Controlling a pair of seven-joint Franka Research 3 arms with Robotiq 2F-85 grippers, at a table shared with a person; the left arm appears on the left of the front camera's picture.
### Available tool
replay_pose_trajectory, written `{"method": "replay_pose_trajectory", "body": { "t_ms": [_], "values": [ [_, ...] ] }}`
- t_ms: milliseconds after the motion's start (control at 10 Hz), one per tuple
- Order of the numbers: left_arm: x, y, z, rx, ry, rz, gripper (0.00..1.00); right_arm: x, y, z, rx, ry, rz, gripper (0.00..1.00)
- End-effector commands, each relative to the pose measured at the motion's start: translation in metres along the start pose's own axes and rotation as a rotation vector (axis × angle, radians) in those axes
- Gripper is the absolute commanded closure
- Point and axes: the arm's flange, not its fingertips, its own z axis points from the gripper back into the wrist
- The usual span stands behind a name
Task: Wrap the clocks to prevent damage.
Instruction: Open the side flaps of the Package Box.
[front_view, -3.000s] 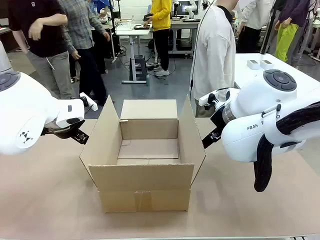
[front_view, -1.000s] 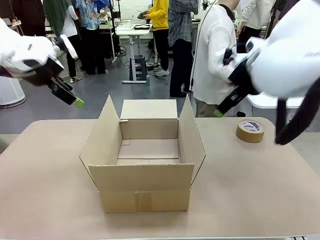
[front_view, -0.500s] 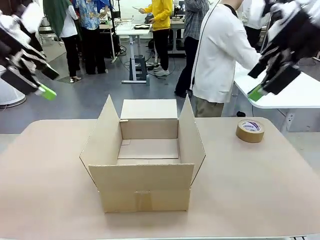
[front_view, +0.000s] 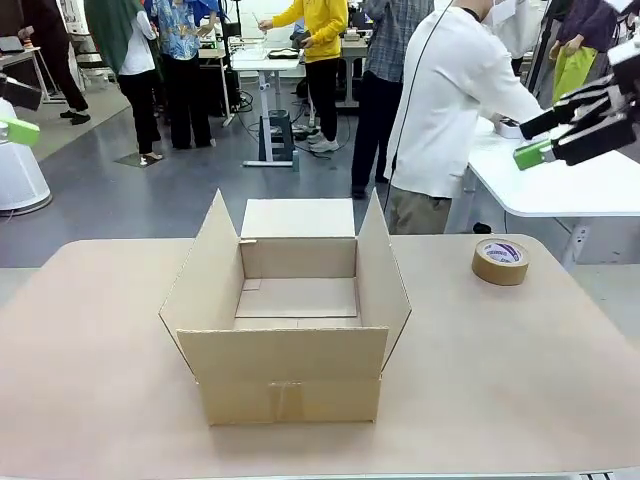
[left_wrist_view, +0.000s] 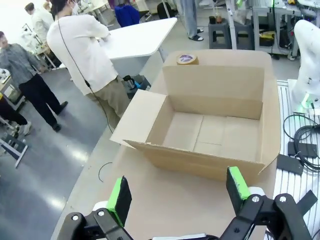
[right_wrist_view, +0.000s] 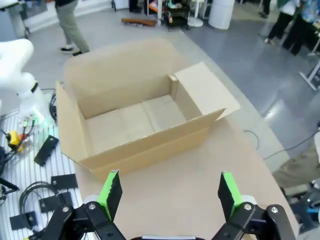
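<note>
Cardboard box (front_view: 290, 365) sits low between your left pincer (left_wrist_view: 178, 189) and right pincer (right_wrist_view: 169, 192), both high and gaping, tape (front_view: 500, 261) nearer the right.

Tan tabletop (front_view: 90, 380), rounded corners. Open cardboard box (front_view: 290, 385) sits approx. mid-tabletop, flaps up, inside bare. Brown tape roll (front_view: 501, 261) lies flat nr far right corner, well apart from box. Rest of surface bare.
</note>
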Motion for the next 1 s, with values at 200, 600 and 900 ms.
{"method": "replay_pose_trajectory", "body": {
  "t_ms": [200, 600, 900],
  "values": [
    [-0.006, 0.022, 0.022, -0.100, -0.128, 0.063, 0.00, -0.002, -0.021, 0.022, 0.148, -0.127, -0.051, 0.00],
    [-0.039, 0.040, 0.074, -0.157, -0.117, 0.200, 0.00, -0.024, -0.031, 0.055, 0.125, -0.031, -0.155, 0.00],
    [-0.048, 0.039, 0.078, -0.136, -0.161, 0.199, 0.00, -0.029, -0.028, 0.056, 0.149, -0.123, -0.134, 0.00]
  ]
}}
